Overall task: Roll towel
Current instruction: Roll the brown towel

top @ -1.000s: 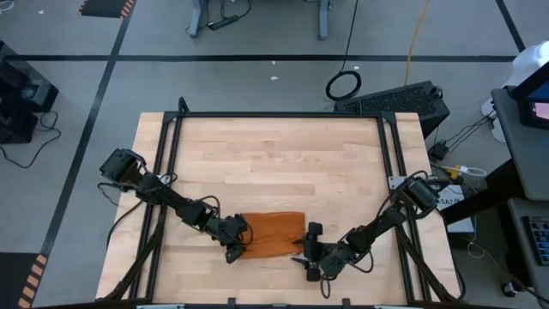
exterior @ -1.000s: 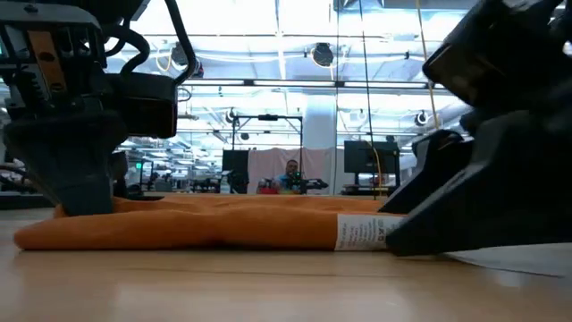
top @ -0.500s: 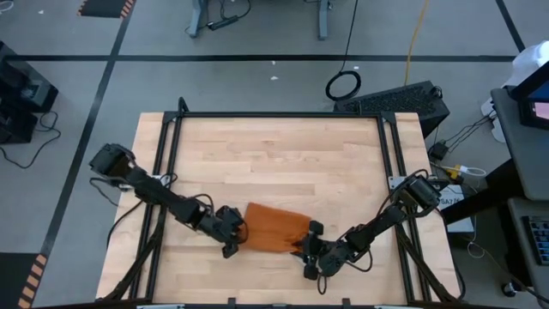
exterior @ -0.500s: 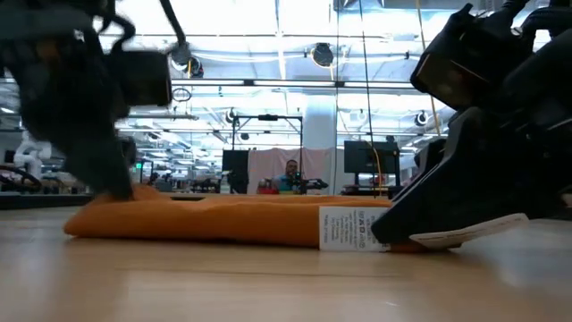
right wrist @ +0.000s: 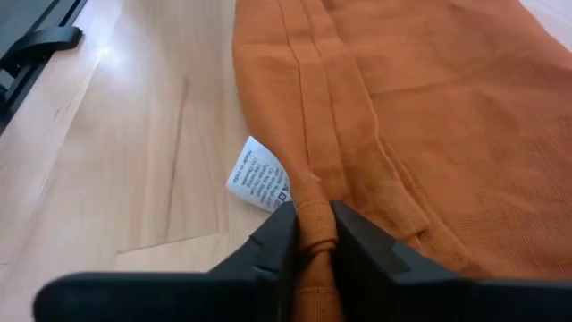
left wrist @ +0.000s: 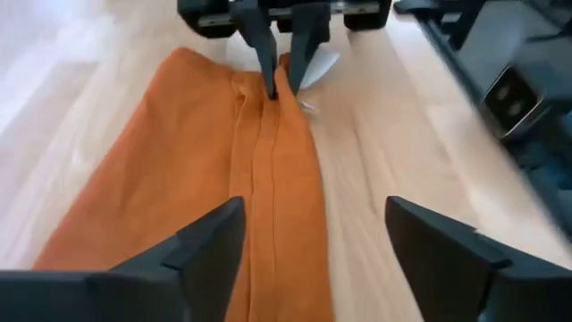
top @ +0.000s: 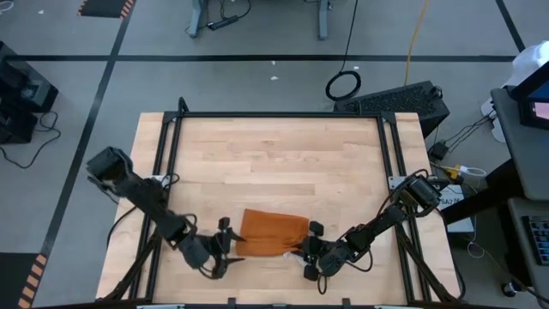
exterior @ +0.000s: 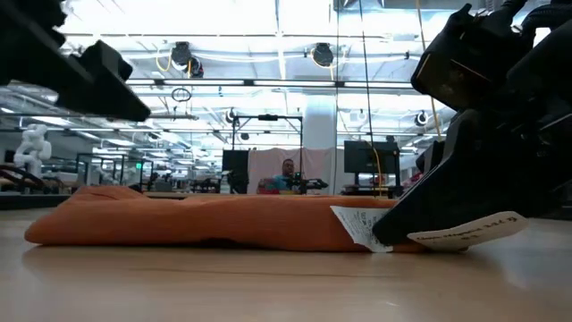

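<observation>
The burnt-orange towel (top: pixel 271 233) lies folded flat on the wooden table, near its front edge. Its white tag (right wrist: pixel 259 176) sticks out at the right end. My right gripper (top: pixel 304 250) is shut on that right end, beside the tag. My left gripper (top: pixel 226 243) stands open just off the towel's left end, lifted above the table. In the left wrist view its fingers (left wrist: pixel 207 255) straddle the view with the towel (left wrist: pixel 223 179) running away between them, untouched. My right gripper pinches a raised fold of the towel's hemmed right end (right wrist: pixel 315 213) between its two fingers, just beside the tag. The fingers slant down from the table's right, in line with the fold. The towel stays flat on the table, slack.
A black metal frame (top: pixel 274 115) runs along the table's far edge and down both sides. Bare wood (top: pixel 274 163) stretches from the towel to the far edge. A strip of white paper (exterior: pixel 465 229) shows under my right gripper in the low view.
My left gripper has opened and let go of the towel's left end, then risen, rolling. My right gripper has shut on the towel's right end. The towel has turned slightly and its left end now lies free.
</observation>
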{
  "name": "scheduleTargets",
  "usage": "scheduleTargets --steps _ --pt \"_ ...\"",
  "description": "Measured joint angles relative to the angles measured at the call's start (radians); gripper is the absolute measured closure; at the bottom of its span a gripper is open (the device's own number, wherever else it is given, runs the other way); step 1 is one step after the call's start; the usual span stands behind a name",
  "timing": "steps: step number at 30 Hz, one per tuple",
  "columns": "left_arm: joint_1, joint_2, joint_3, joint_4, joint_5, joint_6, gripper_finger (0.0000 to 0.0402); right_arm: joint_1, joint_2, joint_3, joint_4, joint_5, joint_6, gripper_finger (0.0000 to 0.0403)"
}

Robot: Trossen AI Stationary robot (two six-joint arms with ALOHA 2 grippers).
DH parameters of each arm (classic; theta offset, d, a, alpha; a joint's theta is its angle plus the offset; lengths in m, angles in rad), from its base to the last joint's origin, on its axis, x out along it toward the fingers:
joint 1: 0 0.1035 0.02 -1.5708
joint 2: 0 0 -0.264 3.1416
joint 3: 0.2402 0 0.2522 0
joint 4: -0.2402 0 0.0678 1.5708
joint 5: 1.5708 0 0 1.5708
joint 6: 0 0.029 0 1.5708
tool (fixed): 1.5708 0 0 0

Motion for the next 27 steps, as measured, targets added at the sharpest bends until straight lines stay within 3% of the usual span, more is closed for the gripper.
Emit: scheduleTargets --steps 3,8,17,20,27 --pt "-0.030 0.087 0.009 0.016 -0.058 0.022 0.0092 -0.002 0.000 0.000 0.000 -0.001 0.015 0.0348" --pt "-0.042 0.189 0.014 0.018 -0.065 0.005 0.0048 -0.002 0.000 -0.001 0.005 -0.001 0.020 0.0351" --pt "-0.006 0.257 0.018 0.043 -0.019 -0.077 0.0043 -0.005 0.000 -0.001 0.005 -0.002 0.019 0.0351" --pt "0.011 0.260 0.018 0.043 -0.003 -0.100 0.0056 -0.004 0.000 -0.001 0.004 -0.002 0.019 0.0351" --pt "0.019 0.248 0.018 0.015 -0.009 -0.115 0.0136 -0.004 0.000 -0.001 0.002 -0.001 0.019 0.0351"
